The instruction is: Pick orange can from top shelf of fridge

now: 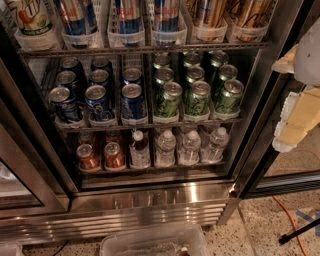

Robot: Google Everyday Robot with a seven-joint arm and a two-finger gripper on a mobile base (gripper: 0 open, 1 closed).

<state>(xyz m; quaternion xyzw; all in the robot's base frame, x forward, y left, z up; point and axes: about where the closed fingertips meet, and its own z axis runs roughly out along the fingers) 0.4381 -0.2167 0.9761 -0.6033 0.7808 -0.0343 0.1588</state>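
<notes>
**Orange can not yet grasped; tool held off to the right**

The orange can [250, 11], tall, shiny and copper-coloured with dark script lettering, is seen upright in the rightmost clear-white plastic bin of the top shelf [145, 49], a wire rack at the upper edge of the view. A similar copper can [207, 11] is held in the bin just beside it. The fridge [150, 212], a large stainless-steel drinks cooler with a ribbed base, is shown with its shelves exposed. Short blue cans [100, 95] and green cans [195, 92] are racked below.

No part of the pick is judged done: reach, grasp and withdrawal are all left. The tool [295, 117], a white and cream-yellow body, is found at the right edge, outside the cabinet, below shelf level and well apart from the can. Nothing is carried by it; it is open, though how far cannot be told.
</notes>
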